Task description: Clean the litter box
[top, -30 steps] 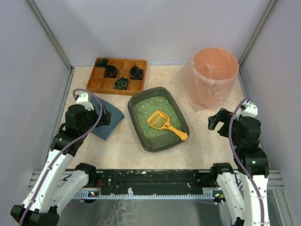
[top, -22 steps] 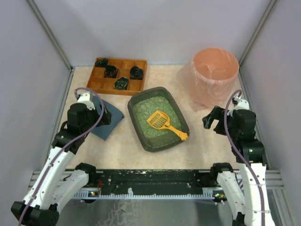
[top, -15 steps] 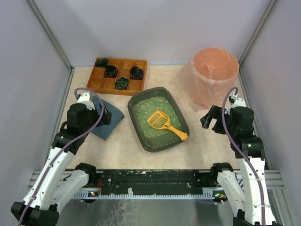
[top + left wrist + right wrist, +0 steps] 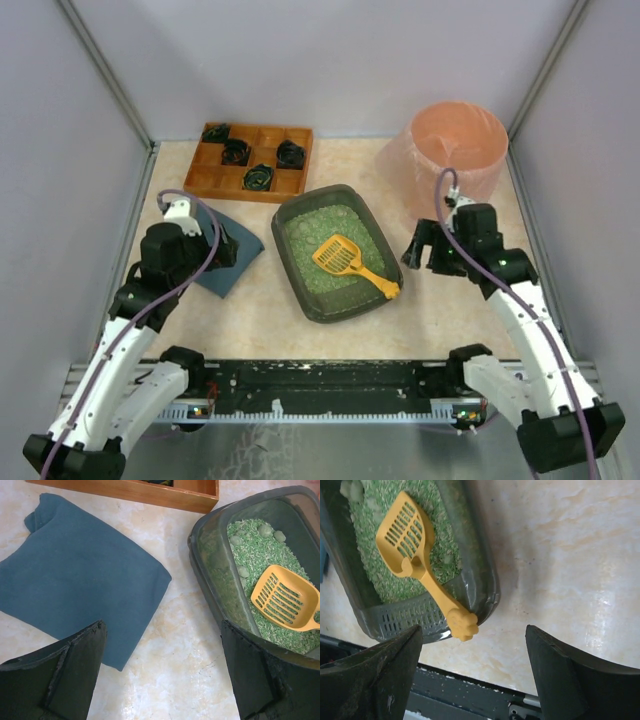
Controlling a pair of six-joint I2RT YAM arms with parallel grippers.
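The right gripper is hanging with its jaws wide apart and nothing between them, over bare table just right of the litter box. From its wrist view it is looking down on the box's near right corner, where the paw-shaped end of the scoop handle is resting on the rim and poking a little past it. The yellow scoop's slotted head is lying on the green litter near the middle of the box. Behind the gripper, the pink bin is standing at the far right of the table, apart from the box.

The left gripper is also gaping wide and holding nothing, hovering over the right edge of the blue cloth, which is lying flat just left of the box. The box is sitting mid-table, turned at a slant. A few pale lumps are showing in the litter at its far end. Beyond the cloth, the wooden tray is sitting at the far left, with dark bundles in four of its compartments.
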